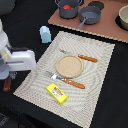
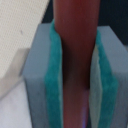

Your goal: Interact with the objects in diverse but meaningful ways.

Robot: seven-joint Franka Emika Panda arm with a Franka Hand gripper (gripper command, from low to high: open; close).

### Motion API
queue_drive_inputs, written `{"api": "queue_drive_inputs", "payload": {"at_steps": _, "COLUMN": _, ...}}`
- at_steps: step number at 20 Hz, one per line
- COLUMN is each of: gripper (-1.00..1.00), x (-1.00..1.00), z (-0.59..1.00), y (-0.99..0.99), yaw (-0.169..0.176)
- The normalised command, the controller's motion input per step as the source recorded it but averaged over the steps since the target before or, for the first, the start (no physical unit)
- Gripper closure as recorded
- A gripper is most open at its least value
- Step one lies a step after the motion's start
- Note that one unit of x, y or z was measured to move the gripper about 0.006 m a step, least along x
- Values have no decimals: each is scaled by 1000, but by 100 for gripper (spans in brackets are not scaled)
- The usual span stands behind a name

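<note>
Evidently the pincer [image 2: 75, 75] pinches the brown sausage [image 2: 76, 45] between its teal pads [image 2: 52, 85], beside the placemat [image 1: 95, 65]; transport seems underway; next it needs a drop spot, perhaps the wooden plate [image 1: 69, 64].

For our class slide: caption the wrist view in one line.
Gripper shut on a reddish-brown sausage, clamped between teal finger pads.
</note>
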Motion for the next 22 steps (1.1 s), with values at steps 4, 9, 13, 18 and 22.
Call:
{"api": "queue_drive_inputs", "payload": {"at_steps": 4, "gripper": 100, "x": -571, "z": -21, "y": 628, "yaw": 82}}
{"api": "queue_drive_inputs", "payload": {"at_steps": 9, "gripper": 100, "x": -393, "z": -128, "y": 627, "yaw": 110}}
{"api": "queue_drive_inputs", "payload": {"at_steps": 13, "gripper": 100, "x": 24, "z": -90, "y": 721, "yaw": 98}}
{"api": "queue_drive_inputs", "payload": {"at_steps": 18, "gripper": 100, "x": 339, "z": -42, "y": 734, "yaw": 55}}
{"api": "queue_drive_inputs", "payload": {"at_steps": 22, "gripper": 100, "x": 335, "z": -97, "y": 719, "yaw": 51}}
